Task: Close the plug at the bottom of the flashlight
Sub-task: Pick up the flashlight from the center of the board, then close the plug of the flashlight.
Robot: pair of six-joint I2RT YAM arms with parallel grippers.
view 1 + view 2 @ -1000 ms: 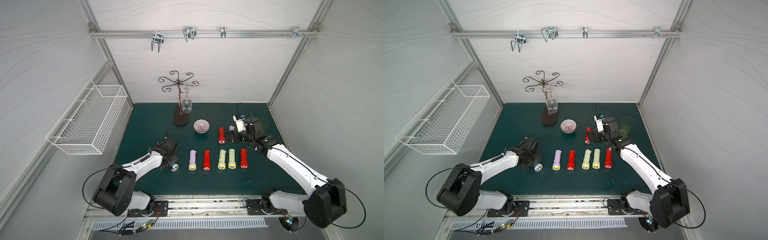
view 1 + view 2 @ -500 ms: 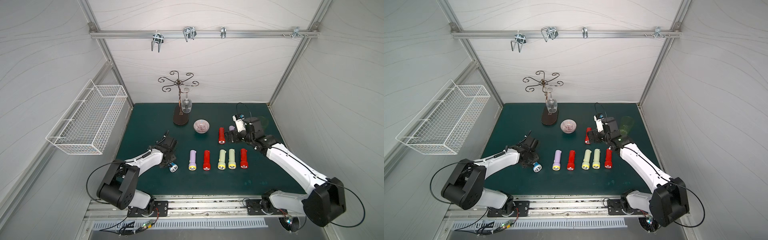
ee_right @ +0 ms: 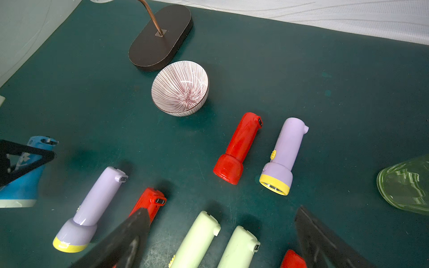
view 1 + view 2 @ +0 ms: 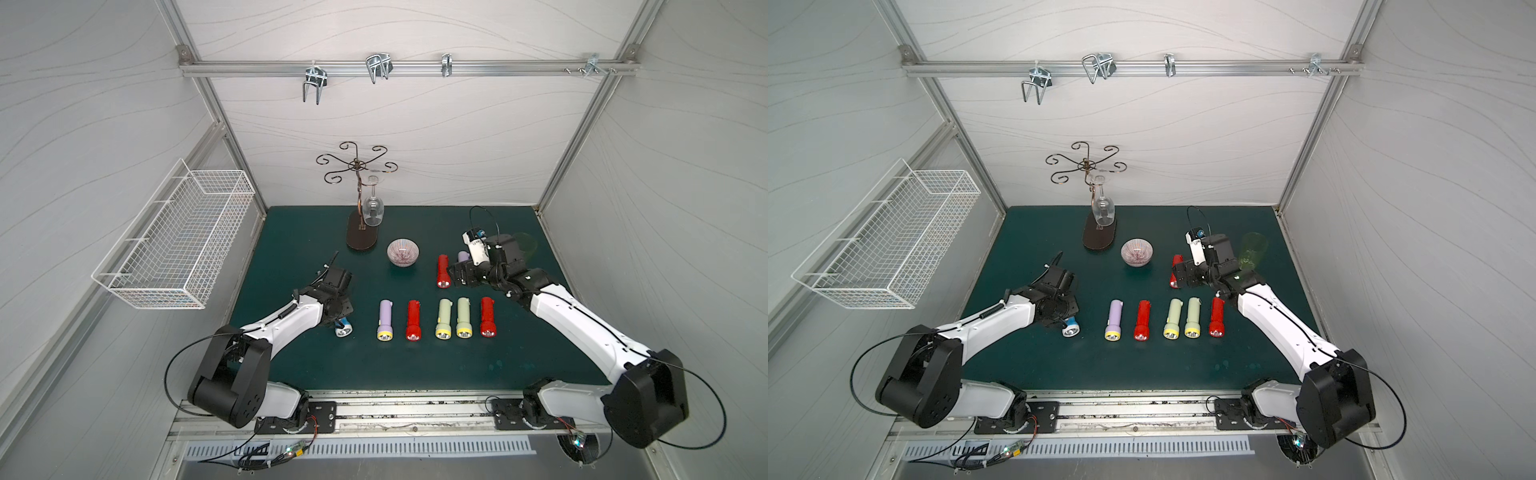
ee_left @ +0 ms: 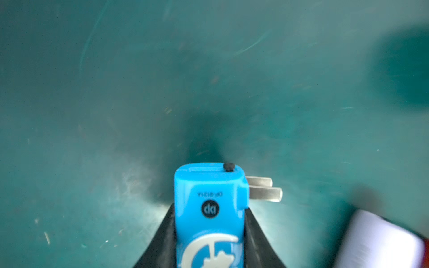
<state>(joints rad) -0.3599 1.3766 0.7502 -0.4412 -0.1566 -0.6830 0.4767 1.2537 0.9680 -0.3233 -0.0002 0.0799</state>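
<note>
A blue flashlight [image 5: 209,222] with a white lens end [image 4: 343,331] is held at the left end of the row just above the green mat, also seen in a top view [image 4: 1070,329]. My left gripper [image 5: 210,210] is shut on its body, a black finger [image 3: 23,157] on each side. The plug [image 5: 264,190], two metal prongs, sticks out sideways from the tail end. My right gripper [image 3: 221,212] is open, hovering over the row near the back red flashlight [image 4: 443,271], holding nothing.
To the right lie a purple flashlight [image 4: 385,320], a red flashlight [image 4: 413,320], two pale green ones [image 4: 444,319] and another red [image 4: 487,316]. Behind are a purple flashlight [image 3: 283,153], a striped bowl [image 4: 402,251], a glass stand [image 4: 361,235] and a green glass [image 4: 1252,251].
My left gripper's jaws have stayed closed on the blue flashlight, and the left wrist has shifted slightly. The right arm has stayed where it was.
</note>
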